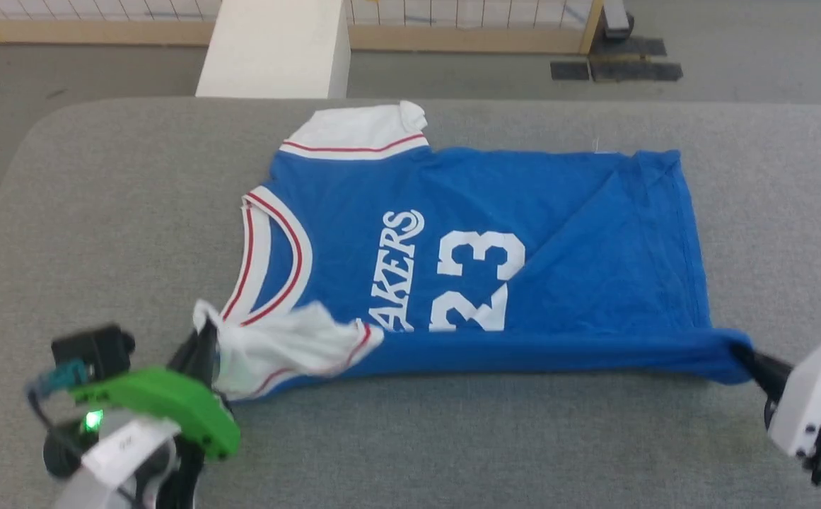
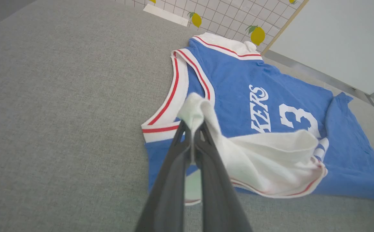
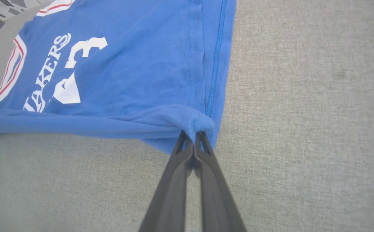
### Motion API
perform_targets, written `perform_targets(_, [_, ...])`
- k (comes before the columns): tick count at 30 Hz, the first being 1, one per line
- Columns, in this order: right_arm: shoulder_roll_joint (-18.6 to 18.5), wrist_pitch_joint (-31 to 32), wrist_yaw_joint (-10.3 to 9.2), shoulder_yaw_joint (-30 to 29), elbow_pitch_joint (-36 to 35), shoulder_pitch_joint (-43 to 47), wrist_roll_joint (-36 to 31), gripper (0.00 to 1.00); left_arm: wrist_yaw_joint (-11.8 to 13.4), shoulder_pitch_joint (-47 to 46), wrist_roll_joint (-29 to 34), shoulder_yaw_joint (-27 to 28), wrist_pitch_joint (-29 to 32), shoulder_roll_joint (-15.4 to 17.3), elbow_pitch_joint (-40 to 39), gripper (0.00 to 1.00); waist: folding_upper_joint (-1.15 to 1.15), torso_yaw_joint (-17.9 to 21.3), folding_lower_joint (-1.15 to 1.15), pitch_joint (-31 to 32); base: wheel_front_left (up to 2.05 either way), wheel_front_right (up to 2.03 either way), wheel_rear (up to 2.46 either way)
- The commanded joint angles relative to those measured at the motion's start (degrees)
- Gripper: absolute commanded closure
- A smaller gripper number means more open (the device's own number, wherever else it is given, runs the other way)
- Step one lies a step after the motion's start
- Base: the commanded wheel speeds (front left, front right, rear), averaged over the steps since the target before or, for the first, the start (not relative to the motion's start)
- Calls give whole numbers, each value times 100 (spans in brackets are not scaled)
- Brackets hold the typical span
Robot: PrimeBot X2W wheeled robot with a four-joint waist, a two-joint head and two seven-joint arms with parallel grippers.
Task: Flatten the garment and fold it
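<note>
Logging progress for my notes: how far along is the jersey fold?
Done: the garment lies spread print-up on the table. In hand: left gripper pinches the near white sleeve, right gripper the near hem corner, edge stretched between. Left: a flap partly covers the number; no fold finished.

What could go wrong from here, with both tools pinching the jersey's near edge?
1. The left tool holds only a bunched tip of the white near sleeve; it may slip out under tension.
2. The right tool grips just the hem corner; pulling harder could stretch or drop it.
3. A diagonal flap covers part of the number; folding the garment now would likely trap that crease.
</note>
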State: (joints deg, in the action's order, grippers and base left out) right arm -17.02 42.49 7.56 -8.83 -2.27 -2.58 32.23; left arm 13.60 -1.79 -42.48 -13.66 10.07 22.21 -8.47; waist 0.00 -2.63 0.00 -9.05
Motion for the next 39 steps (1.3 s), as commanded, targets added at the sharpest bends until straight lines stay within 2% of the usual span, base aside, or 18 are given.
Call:
perform_targets(1, [-36,114,-8,21,-13,-233,-56,100,-68,-302,79,-20,59,82,112,100,0,61,0,-232,0,0,0])
perform_targets(15, [-269,843,-8,600,605,-1903,-519,100,-548,-2426,275,-341,319,8,1621,100,0,96,0,-1377,0,0,0])
perform_targets(27, [-430,1169,-8,1247,1209,-2312,-536,100,-736,-2907,204,-558,324,-311,2815,100,0,53,0,-1672,0,0,0])
perform_targets(28, [-435,1174,-8,1257,1238,-2305,-525,100,-746,-2918,192,-563,319,-326,2873,87,0,47,0,-1651,0,0,0])
perform_targets(29, [-428,1061,-8,1215,1290,-2276,-496,64,-750,-2930,134,-547,326,-357,3035,0,0,27,0,-1538,0,0,0])
perform_targets(30, [-414,999,-8,1182,1305,-2257,-472,0,-743,-2935,118,-531,317,-360,3060,0,0,20,0,-1480,0,0,0])
perform_targets(35, [-257,480,-8,871,1270,-2134,-293,0,-699,-2860,55,-348,33,-326,2970,0,0,13,0,-1120,0,0,0])
perform_targets(39, [-46,-200,-8,504,1157,-1956,-184,0,-657,-2620,91,-130,-502,-236,2683,0,0,35,0,-712,0,0,0])
